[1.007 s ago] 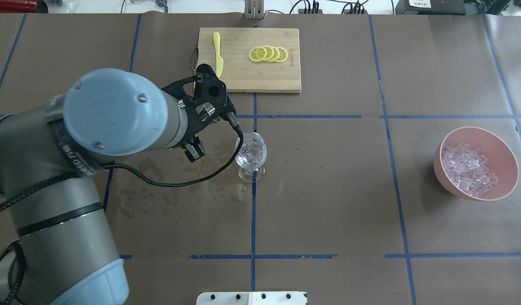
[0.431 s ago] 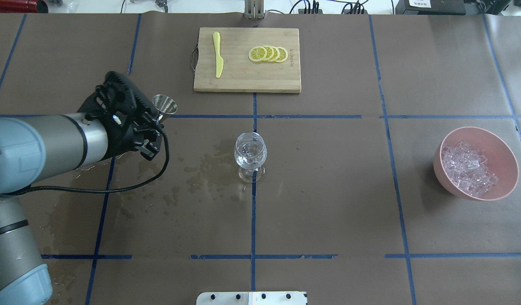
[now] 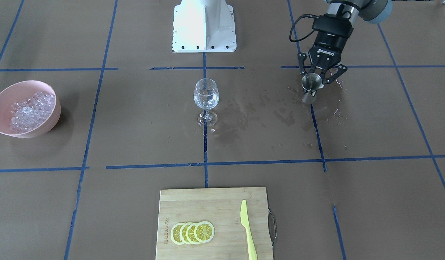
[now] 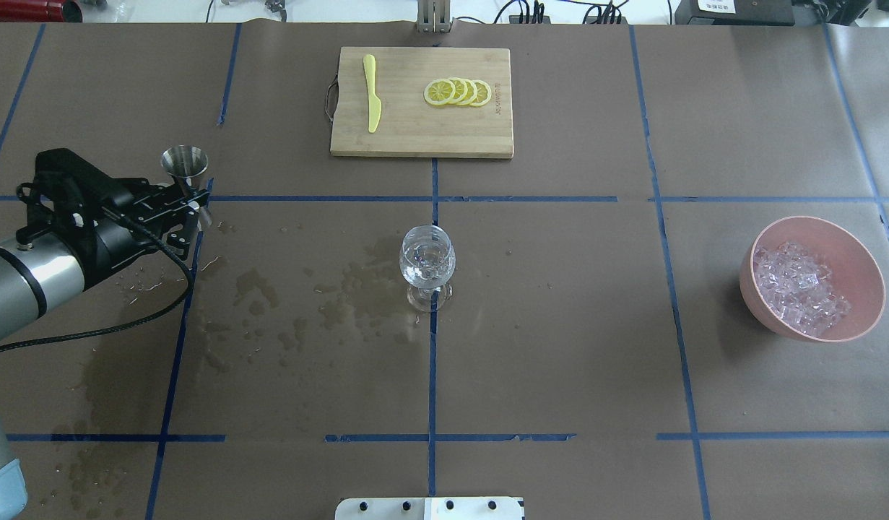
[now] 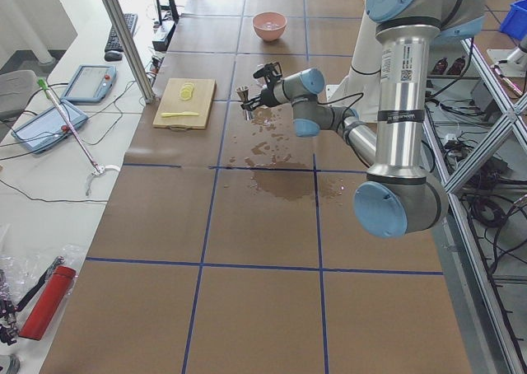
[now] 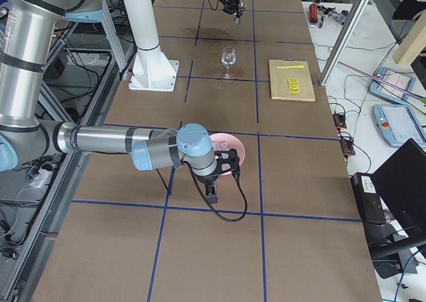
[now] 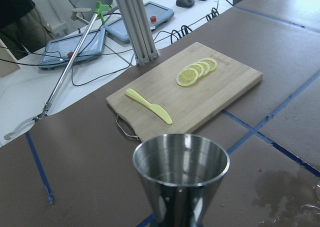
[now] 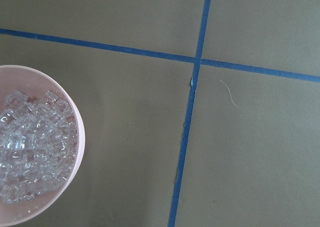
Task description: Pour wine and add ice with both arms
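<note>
Steel jigger [image 4: 185,163] clamped upright in my left claw [image 4: 193,200] should settle flat on the desk [image 4: 560,325] below before release; my right claw's [image 6: 226,161] spread I cannot tell.

glass [image 4: 427,263] centre | ice [image 4: 798,289] in bowl [image 4: 861,266], right | board [image 4: 415,133] behind glass | jigger [image 4: 185,162] left

Both arms [image 5: 401,86] are silver-grey tubes with pale blue caps and black cables [image 4: 126,328].
</note>
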`<move>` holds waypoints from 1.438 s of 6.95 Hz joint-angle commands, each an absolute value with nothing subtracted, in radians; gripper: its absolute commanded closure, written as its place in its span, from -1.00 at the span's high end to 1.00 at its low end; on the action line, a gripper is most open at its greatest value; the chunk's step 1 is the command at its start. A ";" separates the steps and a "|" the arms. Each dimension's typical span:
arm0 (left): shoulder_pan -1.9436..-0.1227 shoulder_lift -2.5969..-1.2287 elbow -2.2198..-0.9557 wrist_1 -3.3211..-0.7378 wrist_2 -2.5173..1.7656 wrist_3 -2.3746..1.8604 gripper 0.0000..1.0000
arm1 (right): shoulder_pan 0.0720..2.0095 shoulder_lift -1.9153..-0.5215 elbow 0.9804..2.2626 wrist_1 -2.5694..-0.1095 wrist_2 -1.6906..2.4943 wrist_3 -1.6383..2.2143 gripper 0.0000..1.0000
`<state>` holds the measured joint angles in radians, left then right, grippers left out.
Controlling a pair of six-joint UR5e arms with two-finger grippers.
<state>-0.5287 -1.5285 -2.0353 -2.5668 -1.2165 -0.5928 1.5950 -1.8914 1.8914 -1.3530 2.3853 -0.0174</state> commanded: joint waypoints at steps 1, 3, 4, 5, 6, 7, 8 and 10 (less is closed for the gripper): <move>-0.497 -1.470 -1.896 -2.834 -1.051 -0.675 -1.00 | 1.595 -1.891 1.891 -1.353 2.385 -0.015 1.00; -0.358 -1.422 -1.792 -2.980 -0.839 -0.777 -1.00 | 1.595 -1.891 1.890 -1.353 2.385 -0.015 1.00; -0.300 -1.420 -1.740 -2.996 -0.754 -0.796 -1.00 | 1.595 -1.891 1.890 -1.353 2.385 -0.015 1.00; -0.249 -1.422 -1.688 -3.032 -0.695 -0.804 -1.00 | 1.595 -1.891 1.891 -1.353 2.385 -0.015 1.00; -0.203 -1.425 -1.639 -3.074 -0.657 -0.840 -1.00 | 1.595 -1.891 1.891 -1.353 2.385 -0.015 1.00; -0.172 -1.430 -1.608 -3.074 -0.640 -0.877 -1.00 | 1.595 -1.891 1.890 -1.353 2.385 -0.017 1.00; -0.152 -1.434 -1.594 -3.076 -0.640 -0.885 -1.00 | 1.595 -1.891 1.890 -1.353 2.385 -0.017 1.00; -0.127 -1.439 -1.572 -3.076 -0.621 -0.945 -1.00 | 1.597 -1.891 1.891 -1.353 2.385 -0.017 1.00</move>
<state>-0.1423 -1.4361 -1.5828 -3.0749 -0.6355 -0.9208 1.5963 -1.8914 1.8901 -1.3530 2.3853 -0.0168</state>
